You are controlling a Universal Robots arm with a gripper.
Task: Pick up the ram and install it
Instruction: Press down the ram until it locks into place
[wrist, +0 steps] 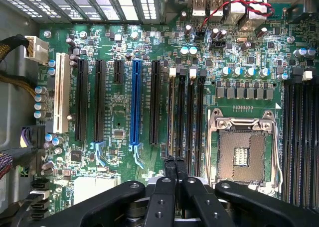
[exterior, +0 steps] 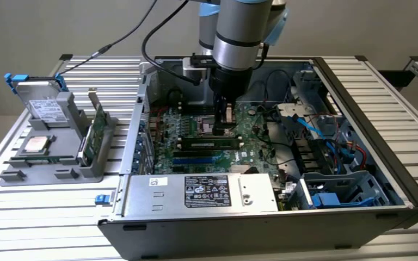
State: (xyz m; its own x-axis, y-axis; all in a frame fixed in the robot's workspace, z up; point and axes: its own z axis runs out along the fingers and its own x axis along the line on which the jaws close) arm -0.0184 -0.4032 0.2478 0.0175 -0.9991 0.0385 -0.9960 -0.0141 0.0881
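**Robot hand closes inside open computer case**

The hand (wrist: 174, 170), fingers pressed together, hangs over the motherboard (exterior: 194, 128) beside the memory slots (wrist: 185, 117). A ram stick (exterior: 209, 144) lies seated across the board, just below the hand in the exterior view.

The motherboard (wrist: 124, 112) is green with tiny shiny dots. One long slot (wrist: 135, 102) on it is bright blue, one slot (wrist: 62, 92) is white, and the others are black. The end effector (wrist: 174, 170) is black. The computer case (exterior: 383, 147) is dark grey. The table (exterior: 42, 217) has silver stripes. The tray (exterior: 49, 157) is grey.
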